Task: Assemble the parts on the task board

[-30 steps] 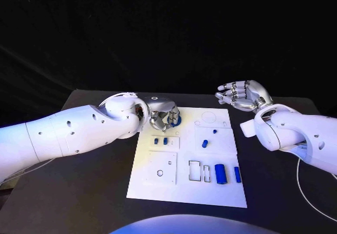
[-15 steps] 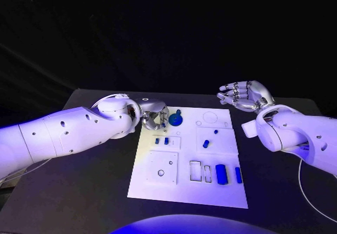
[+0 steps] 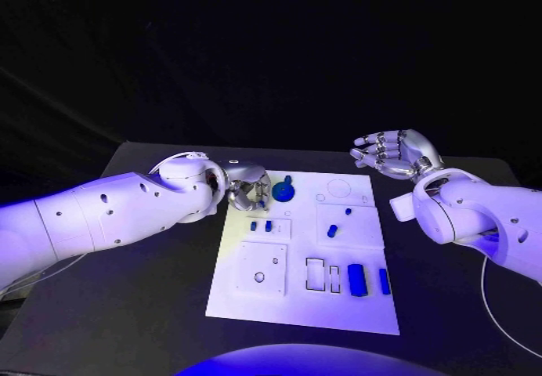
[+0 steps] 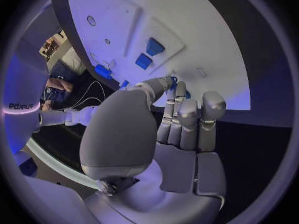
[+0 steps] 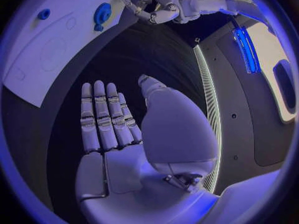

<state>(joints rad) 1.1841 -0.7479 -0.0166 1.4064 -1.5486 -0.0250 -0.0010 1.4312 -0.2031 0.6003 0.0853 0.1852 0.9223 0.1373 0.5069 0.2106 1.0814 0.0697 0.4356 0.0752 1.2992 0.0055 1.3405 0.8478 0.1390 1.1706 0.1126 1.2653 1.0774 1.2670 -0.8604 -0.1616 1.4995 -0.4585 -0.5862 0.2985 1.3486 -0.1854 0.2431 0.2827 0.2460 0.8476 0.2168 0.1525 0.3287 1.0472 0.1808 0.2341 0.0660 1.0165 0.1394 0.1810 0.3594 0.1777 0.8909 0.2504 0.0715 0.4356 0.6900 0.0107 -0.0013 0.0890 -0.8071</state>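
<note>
The white task board [image 3: 299, 313] lies mid-table with several blue parts on it. A round blue part with a tab [image 3: 283, 189] sits near its far left corner. My left hand [image 3: 248, 190] hovers just left of that part, fingers curled and holding nothing. In the left wrist view its fingers [image 4: 187, 117] reach toward the board [image 4: 206, 30], with a bit of blue behind the fingertips. My right hand [image 3: 393, 154] is raised beyond the board's far right corner, open and holding nothing. The right wrist view shows the round part [image 5: 101, 13] apart from the left hand [image 5: 152, 7].
Two small blue pieces [image 3: 261, 226] stand in a left recess, and another blue piece [image 3: 331, 231] lies mid-board. A blue cylinder [image 3: 355, 280] and a narrow blue bar [image 3: 383, 280] lie near the right edge. Black table [image 3: 135, 313] surrounds the board.
My left hand has drawn back to the left off the round blue part, which now lies uncovered on the board. The right hand has stayed where it was.
</note>
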